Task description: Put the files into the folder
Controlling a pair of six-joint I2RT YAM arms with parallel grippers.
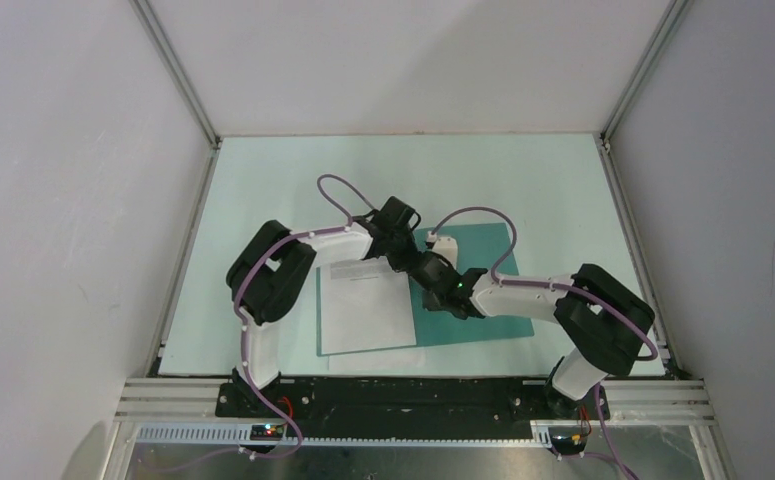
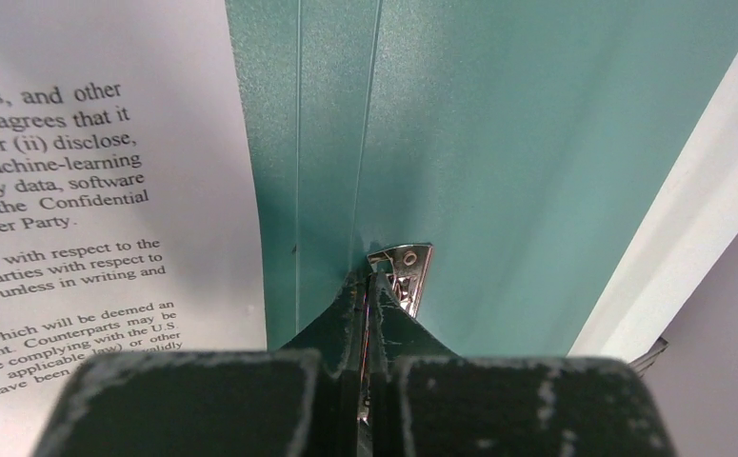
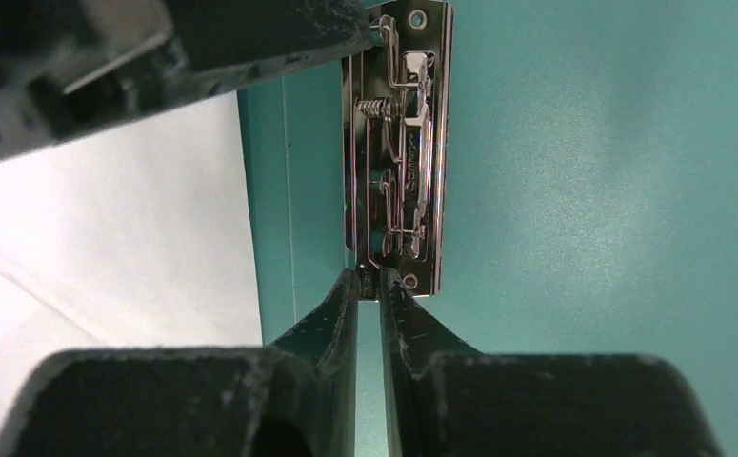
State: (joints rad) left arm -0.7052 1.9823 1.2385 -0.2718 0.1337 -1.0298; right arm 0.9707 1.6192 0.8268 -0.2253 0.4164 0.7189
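Lying open on the surface, the folder carries the files on its left half. Left gripper: jaws closed on the metal clip. Right gripper: jaws nearly closed at the clip's near end; contact cannot be confirmed.

In the left wrist view most of the metal clip lies hidden behind the left gripper, whose closed tips pinch a sliver of it. Left of those tips, the picture's edge cuts off every printed line of the files. Whether the right gripper pinches anything in its narrow gap cannot be told. From above, both wrists cover the clip, and the print is too small to read.
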